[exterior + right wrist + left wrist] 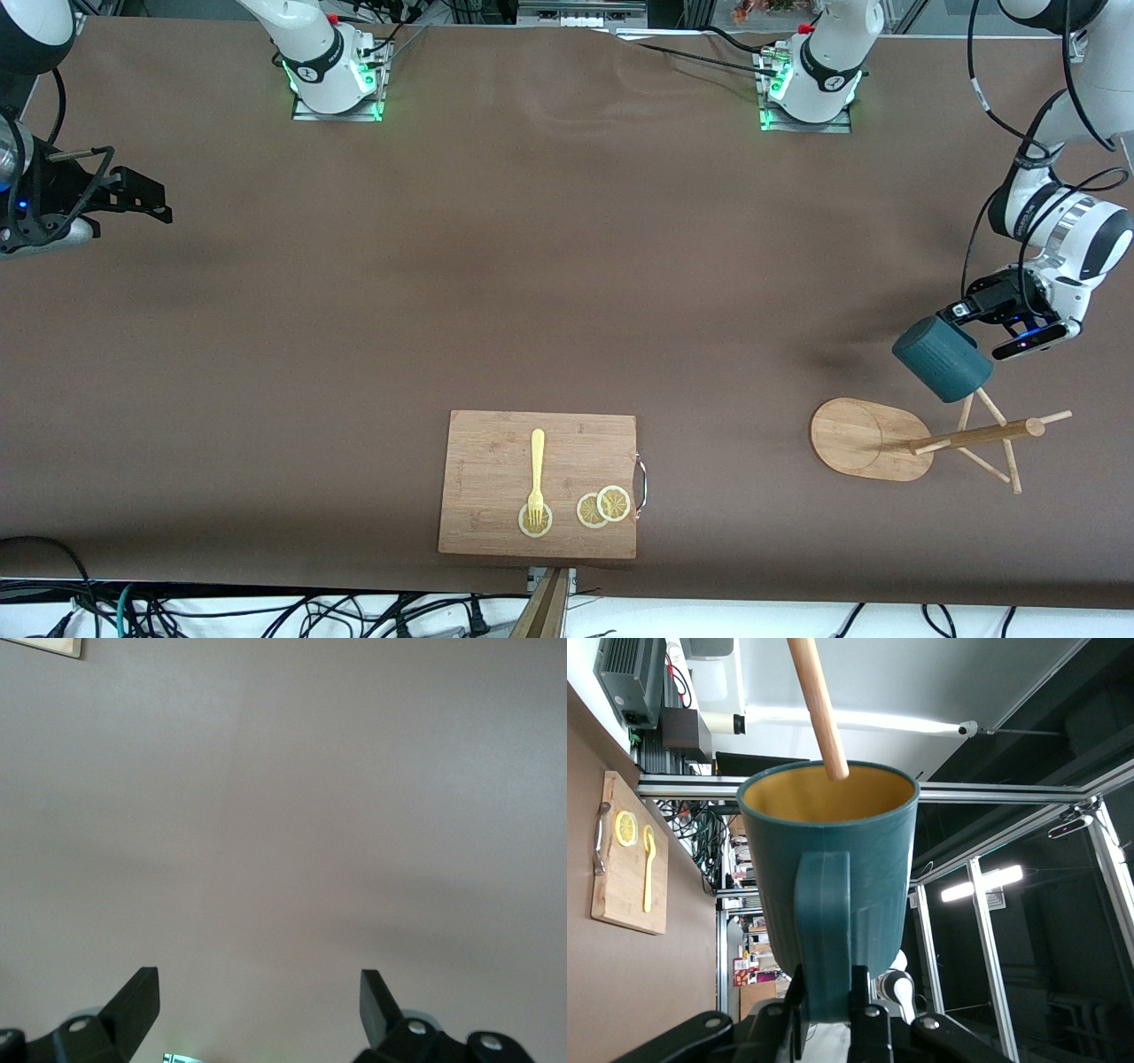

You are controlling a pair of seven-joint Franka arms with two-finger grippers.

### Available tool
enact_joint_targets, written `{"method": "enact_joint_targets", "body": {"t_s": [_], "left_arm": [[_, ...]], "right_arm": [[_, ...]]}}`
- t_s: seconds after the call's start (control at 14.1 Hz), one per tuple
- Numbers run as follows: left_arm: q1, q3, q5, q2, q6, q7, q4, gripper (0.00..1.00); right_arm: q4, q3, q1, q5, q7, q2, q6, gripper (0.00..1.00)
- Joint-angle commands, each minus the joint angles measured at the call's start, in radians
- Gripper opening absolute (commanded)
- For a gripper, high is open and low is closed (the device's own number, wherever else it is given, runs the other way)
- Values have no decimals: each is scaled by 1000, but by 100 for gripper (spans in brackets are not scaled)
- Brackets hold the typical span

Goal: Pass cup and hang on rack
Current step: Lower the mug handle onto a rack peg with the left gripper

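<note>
Left gripper is up in the air over the rack, at the left arm's end of the bench, toward the edge nearest the front camera. Its fingers are clamped on the cup at the handle. The cup is tilted and off the table. In the left wrist view the handle faces the camera, the yellow inside is visible, and the tip of a wooden peg shows at the cup's rim; whether the peg touches the rim, I cannot tell.

The rack's oval base lies flat on the brown table, post and pegs standing up from it.

Right gripper waits over bare table at the right arm's end of the bench, fingers spread wide, nothing between them.

A bamboo cutting board lies near the middle of the bench's front-camera edge. On it: a yellow fork and lemon slices.
</note>
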Motion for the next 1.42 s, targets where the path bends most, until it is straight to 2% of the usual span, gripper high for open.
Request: {"method": "enact_joint_targets", "body": {"t_s": [0.0,0.78,1.21,1.28,1.35], "left_arm": [[18,-8,-36,31,-33,-42,39,0],[27,-7,-144,103,-24,-139,59,0],[47,-7,-154,160,-22,-166,126,0],[47,-7,-153,164,-22,-166,131,5],[47,-7,-153,173,-24,-163,139,23]], "right_arm": [[22,-5,7,-6,-6,7,-19,100],[21,-5,7,-6,-18,7,-19,100],[21,-5,7,-4,-22,7,-19,100],[19,-5,7,-4,-23,7,-19,100],[19,-5,7,-4,-26,7,-19,100]]}}
